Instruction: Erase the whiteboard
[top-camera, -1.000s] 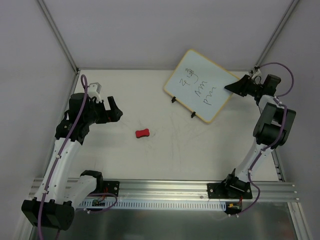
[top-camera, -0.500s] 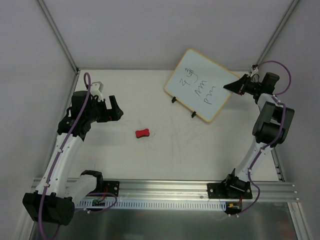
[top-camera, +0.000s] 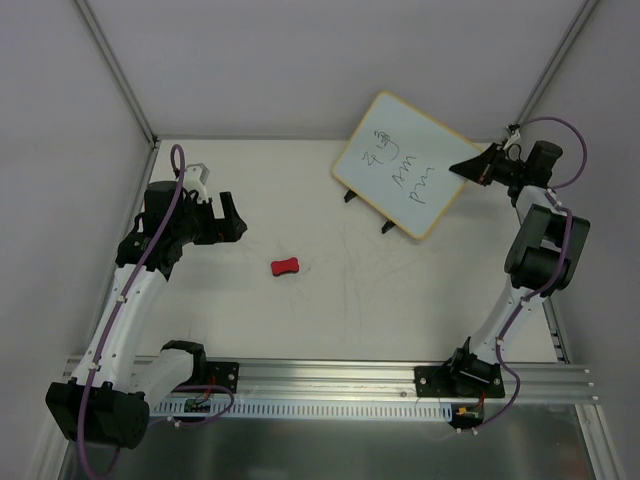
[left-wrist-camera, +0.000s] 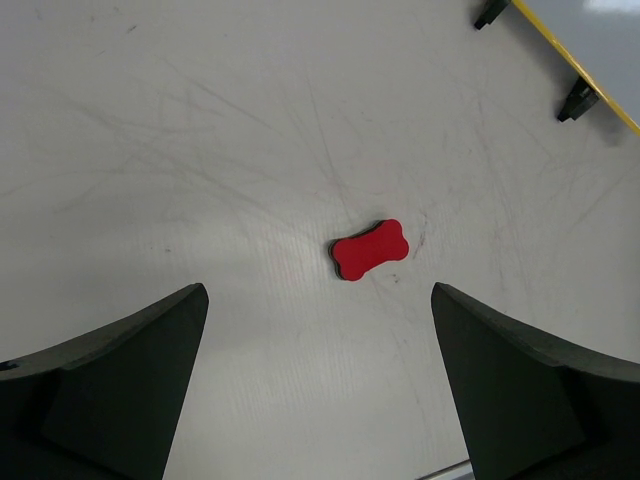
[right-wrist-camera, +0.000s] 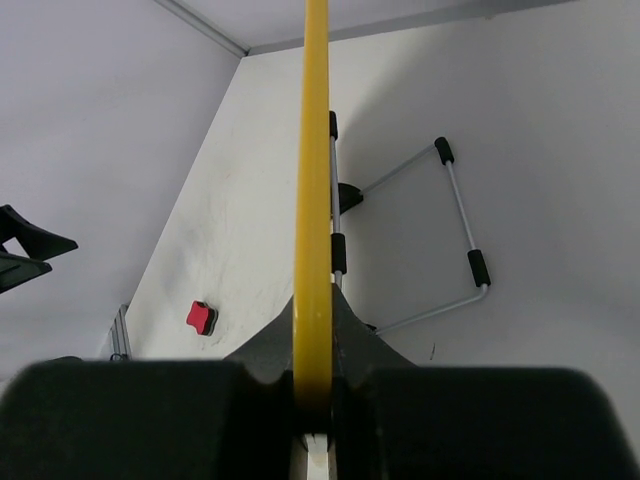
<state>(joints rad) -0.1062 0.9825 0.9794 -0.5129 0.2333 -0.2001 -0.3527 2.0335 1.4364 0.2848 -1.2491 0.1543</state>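
The whiteboard (top-camera: 402, 163), a square white board with a yellow-tan frame and black scribbles, stands tilted at the back right of the table. My right gripper (top-camera: 470, 167) is shut on its right edge; the right wrist view shows the frame edge (right-wrist-camera: 316, 200) pinched between the black fingers (right-wrist-camera: 375, 350). A small red eraser (top-camera: 285, 267) lies flat on the table left of centre. My left gripper (top-camera: 232, 218) hovers open up and to the left of the eraser. In the left wrist view the eraser (left-wrist-camera: 369, 250) lies ahead of the wide-apart fingers (left-wrist-camera: 120, 375), untouched.
Two black clip feet (top-camera: 349, 196) sit on the board's lower edge. Behind the board a wire stand (right-wrist-camera: 455, 235) with black sleeves rests on the table. Grey walls close the back and sides; an aluminium rail (top-camera: 320, 380) runs along the near edge.
The right gripper has closed on the whiteboard's right edge and drawn the board slightly right and up. The left arm has shifted only slightly and stays open.
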